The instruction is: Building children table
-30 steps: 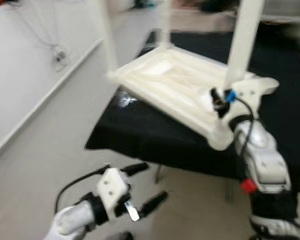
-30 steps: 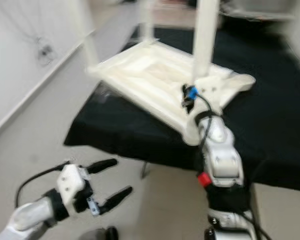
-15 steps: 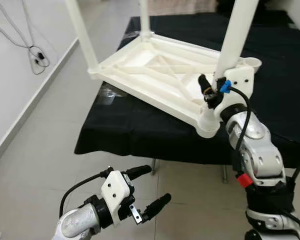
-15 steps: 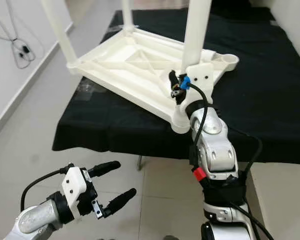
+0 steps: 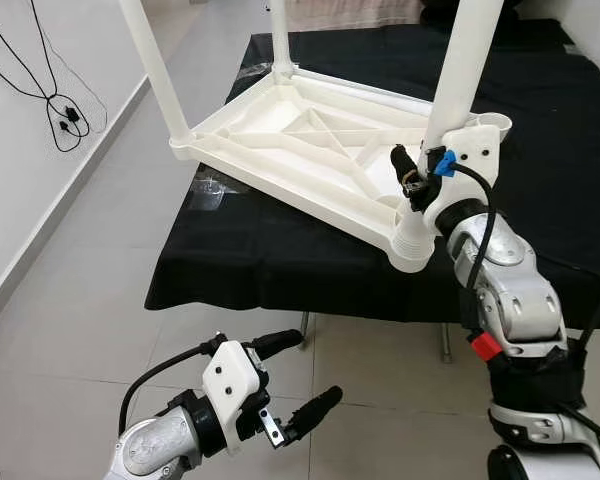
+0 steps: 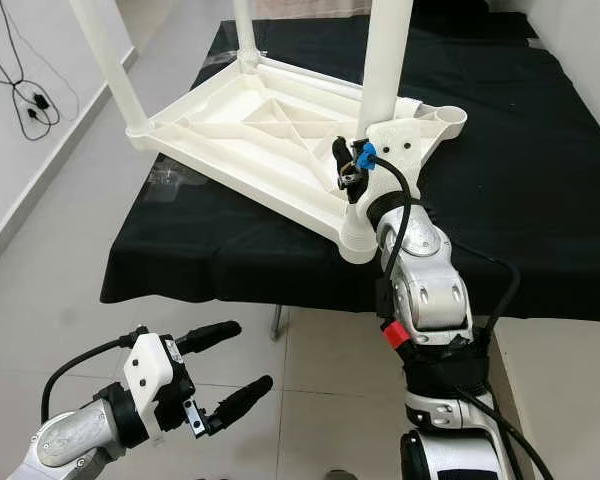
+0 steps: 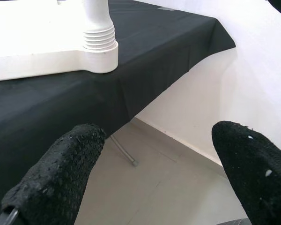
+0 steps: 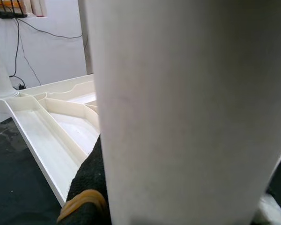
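Observation:
An upside-down white plastic table (image 5: 310, 150) lies on a black-covered surface (image 5: 550, 130). Three white legs stand up from its corners. My right gripper (image 5: 425, 168) is shut on the nearest leg (image 5: 462, 70), just above the ribbed collar (image 5: 413, 232) at the near corner. In the right wrist view that leg (image 8: 187, 112) sits against one black finger (image 8: 86, 185). The far right corner socket (image 5: 492, 122) holds no leg. My left gripper (image 5: 315, 368) hangs over the floor, open and holding nothing, in front of the surface at about its height.
Two other legs (image 5: 155, 70) (image 5: 280, 40) rise at the left and back corners. Clear plastic wrap (image 5: 212, 190) lies on the cloth by the table's left side. A black cable (image 5: 60, 110) hangs on the white wall to the left. Tiled floor (image 5: 80, 300) lies in front.
The camera has moved and the blur has gone, shifting the whole scene. My right gripper stays on the leg and the left gripper stays open over the floor.

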`<state>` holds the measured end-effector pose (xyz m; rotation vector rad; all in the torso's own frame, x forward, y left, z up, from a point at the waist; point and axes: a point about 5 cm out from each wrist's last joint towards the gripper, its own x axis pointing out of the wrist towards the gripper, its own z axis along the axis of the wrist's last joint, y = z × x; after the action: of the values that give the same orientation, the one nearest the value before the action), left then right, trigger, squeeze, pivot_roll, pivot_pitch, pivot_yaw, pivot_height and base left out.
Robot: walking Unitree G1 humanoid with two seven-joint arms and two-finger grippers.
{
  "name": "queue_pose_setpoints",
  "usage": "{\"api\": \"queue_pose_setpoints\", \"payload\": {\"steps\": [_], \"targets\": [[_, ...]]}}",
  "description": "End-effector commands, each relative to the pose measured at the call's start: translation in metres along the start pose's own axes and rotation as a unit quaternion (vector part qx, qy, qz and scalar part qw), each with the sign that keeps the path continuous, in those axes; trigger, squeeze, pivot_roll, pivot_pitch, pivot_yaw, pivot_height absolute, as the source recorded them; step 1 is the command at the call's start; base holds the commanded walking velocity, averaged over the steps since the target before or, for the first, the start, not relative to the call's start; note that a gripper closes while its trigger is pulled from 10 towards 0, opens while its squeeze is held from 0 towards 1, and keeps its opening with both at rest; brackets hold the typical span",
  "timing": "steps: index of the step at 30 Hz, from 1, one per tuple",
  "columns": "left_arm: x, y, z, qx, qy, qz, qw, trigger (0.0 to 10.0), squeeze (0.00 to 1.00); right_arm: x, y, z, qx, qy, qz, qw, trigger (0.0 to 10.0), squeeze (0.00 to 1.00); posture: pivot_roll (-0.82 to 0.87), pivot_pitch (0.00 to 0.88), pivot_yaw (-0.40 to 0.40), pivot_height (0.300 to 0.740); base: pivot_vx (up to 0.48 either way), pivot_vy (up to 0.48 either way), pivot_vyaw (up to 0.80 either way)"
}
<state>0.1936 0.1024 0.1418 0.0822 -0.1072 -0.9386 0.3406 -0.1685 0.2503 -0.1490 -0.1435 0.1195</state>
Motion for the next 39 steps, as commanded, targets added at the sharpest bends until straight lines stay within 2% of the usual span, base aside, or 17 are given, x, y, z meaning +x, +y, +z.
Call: {"api": "queue_pose_setpoints", "payload": {"steps": [1,11,12,13,14,15,16,19,23,24,26,27,39], "targets": [[-0.001,-0.002,-0.005,-0.004,0.013,0.0,1.0,10.0,0.0,-0.005,-0.003,-0.06,-0.003,0.152,-0.01,0.988,10.0,0.0,-0.03,0.217,0.058,0.74,0.0,0.0,0.0],[-0.001,-0.003,-0.004,-0.005,0.012,0.001,1.0,10.0,0.0,0.0,-0.007,-0.056,-0.001,0.146,-0.017,0.989,10.0,0.0,-0.03,0.22,0.055,0.74,0.0,0.0,0.0],[-0.001,-0.003,-0.004,-0.005,0.012,0.002,1.0,10.0,0.0,-0.001,-0.007,-0.056,0.001,0.146,-0.017,0.989,10.0,0.07,-0.03,0.22,0.055,0.74,0.0,0.0,0.0],[-0.001,-0.002,-0.004,-0.005,0.012,0.002,1.0,10.0,0.0,-0.001,-0.008,-0.056,0.002,0.146,-0.017,0.989,10.0,0.07,-0.03,0.22,0.055,0.74,0.0,0.0,0.0],[-0.001,-0.002,-0.004,-0.005,0.012,0.002,1.0,10.0,0.0,-0.001,-0.008,-0.057,0.007,0.145,-0.017,0.989,10.0,0.79,-0.03,0.219,0.057,0.74,0.0,0.0,0.0],[-0.001,-0.002,-0.004,-0.005,0.012,0.002,1.0,10.0,0.0,-0.001,-0.008,-0.057,0.007,0.145,-0.017,0.989,10.0,0.79,-0.03,0.219,0.057,0.74,0.0,0.0,0.0],[-0.001,-0.002,-0.004,-0.005,0.012,0.003,1.0,10.0,0.0,-0.002,-0.008,-0.057,0.01,0.144,-0.016,0.989,10.0,1.0,-0.03,0.219,0.057,0.74,0.0,0.0,0.0],[-0.001,-0.002,-0.004,-0.005,0.012,0.002,1.0,10.0,0.0,-0.002,-0.008,-0.056,0.017,0.142,-0.015,0.99,10.0,1.0,-0.03,0.219,0.058,0.74,0.0,0.0,0.0],[-0.001,-0.002,-0.005,-0.005,0.012,0.002,1.0,10.0,0.0,0.003,-0.015,-0.044,0.026,0.108,-0.014,0.994,10.0,1.0,-0.03,0.218,0.059,0.74,0.0,0.0,0.0],[-0.001,-0.002,-0.005,-0.005,0.012,0.003,1.0,10.0,0.0,0.005,-0.017,-0.039,0.03,0.097,-0.009,0.995,10.0,0.52,-0.03,0.218,0.058,0.74,0.0,0.0,0.0],[-0.001,-0.002,-0.004,-0.005,0.012,0.003,1.0,10.0,0.0,0.007,-0.018,-0.035,0.034,0.086,-0.003,0.996,10.0,0.52,-0.03,0.218,0.058,0.74,0.0,0.0,0.0],[-0.001,-0.002,-0.005,-0.005,0.012,0.003,1.0,10.0,0.0,0.009,-0.019,-0.031,0.039,0.075,0.0,0.996,10.0,0.0,-0.03,0.218,0.058,0.74,0.0,0.0,0.0],[-0.001,-0.002,-0.005,-0.004,0.012,0.007,1.0,10.0,0.0,0.018,-0.026,-0.006,0.035,0.015,0.043,0.998,10.0,0.0,-0.03,0.213,0.056,0.74,0.0,0.0,0.0]]}}
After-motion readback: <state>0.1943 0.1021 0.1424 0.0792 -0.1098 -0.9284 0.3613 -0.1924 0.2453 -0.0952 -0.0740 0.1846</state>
